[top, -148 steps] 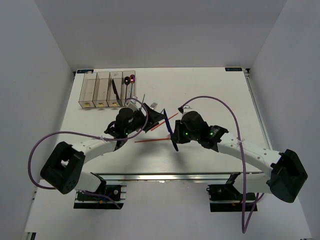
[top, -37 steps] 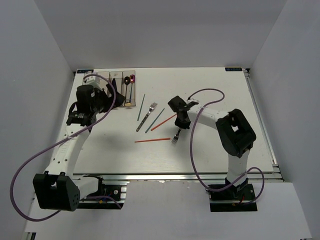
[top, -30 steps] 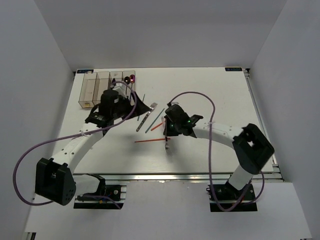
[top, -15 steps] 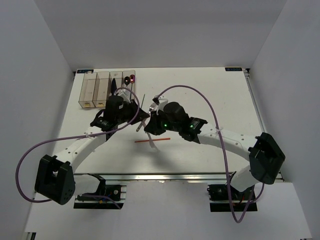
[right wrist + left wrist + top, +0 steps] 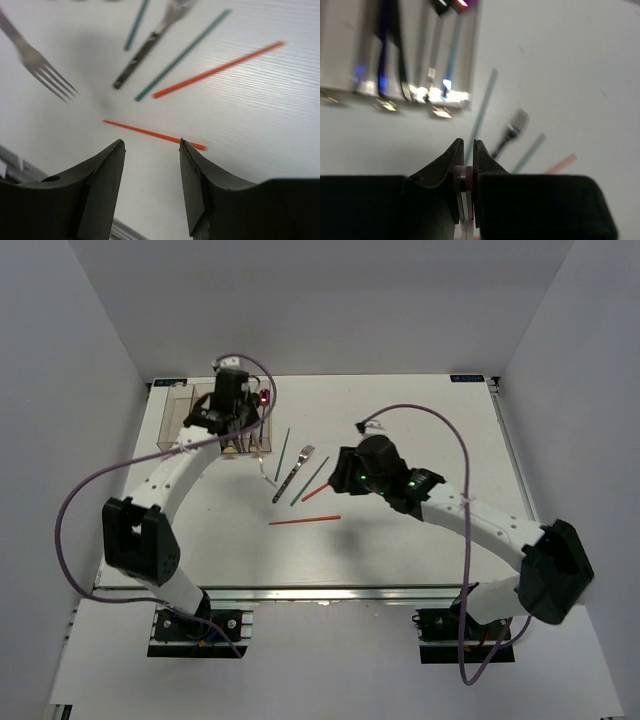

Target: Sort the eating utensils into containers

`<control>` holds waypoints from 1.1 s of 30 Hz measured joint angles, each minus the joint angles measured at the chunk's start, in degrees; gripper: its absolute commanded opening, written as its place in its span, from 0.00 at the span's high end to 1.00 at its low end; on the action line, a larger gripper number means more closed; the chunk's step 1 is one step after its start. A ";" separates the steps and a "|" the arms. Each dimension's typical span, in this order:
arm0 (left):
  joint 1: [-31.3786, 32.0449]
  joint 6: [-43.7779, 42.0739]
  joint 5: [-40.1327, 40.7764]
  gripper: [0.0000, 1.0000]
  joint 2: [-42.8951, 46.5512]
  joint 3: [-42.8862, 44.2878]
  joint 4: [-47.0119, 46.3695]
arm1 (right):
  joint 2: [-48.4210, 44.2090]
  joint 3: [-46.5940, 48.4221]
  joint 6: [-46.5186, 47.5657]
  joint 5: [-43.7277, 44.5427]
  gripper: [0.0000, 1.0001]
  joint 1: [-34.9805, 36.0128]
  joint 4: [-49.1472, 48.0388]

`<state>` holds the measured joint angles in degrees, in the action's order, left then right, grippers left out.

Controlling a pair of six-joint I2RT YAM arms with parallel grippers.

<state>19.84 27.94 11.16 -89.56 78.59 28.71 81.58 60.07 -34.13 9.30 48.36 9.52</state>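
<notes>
Up at eleven o'clock on the white bench (image 5: 420,410), the clear plastic bins (image 5: 175,425) already hold black and pink-red spoons (image 5: 263,397) and dark blue knives (image 5: 382,45); nearby the left end effector (image 5: 464,146) clenches a silver fork (image 5: 42,67), the right end effector (image 5: 150,145) hangs released, while a second silver fork (image 5: 298,470) and four thin green and red-orange chopsticks (image 5: 305,520) lie loose mid-bench.

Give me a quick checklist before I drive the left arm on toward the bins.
1. Grip of left gripper on the fork: ok, jaws closed on a thin silver handle.
2. Release by right gripper: ok, open, empty, apart from that fork, over an orange chopstick.
3. Fork above a bin: not ok, the containers lie ahead of the fingertips.
4. Bins upright: ok.
5. Which bin takes forks: cannot tell.
</notes>
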 measured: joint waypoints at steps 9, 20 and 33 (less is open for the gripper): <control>-16.04 -20.59 16.68 1.00 -23.96 31.56 -0.72 | -14.64 -9.51 1.05 -0.81 0.44 -8.22 4.50; -17.94 -30.95 15.72 1.00 -34.32 39.34 -12.04 | -11.87 -14.71 1.33 -10.62 0.42 -8.20 3.50; -24.48 -28.28 3.80 0.82 -44.37 45.29 -9.38 | -11.72 -13.14 2.10 -11.10 0.42 -8.20 3.45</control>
<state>-4.64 -0.34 14.96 -133.93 123.87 19.33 69.87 46.94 -32.03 -1.80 40.16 12.97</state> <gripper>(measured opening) 0.209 0.582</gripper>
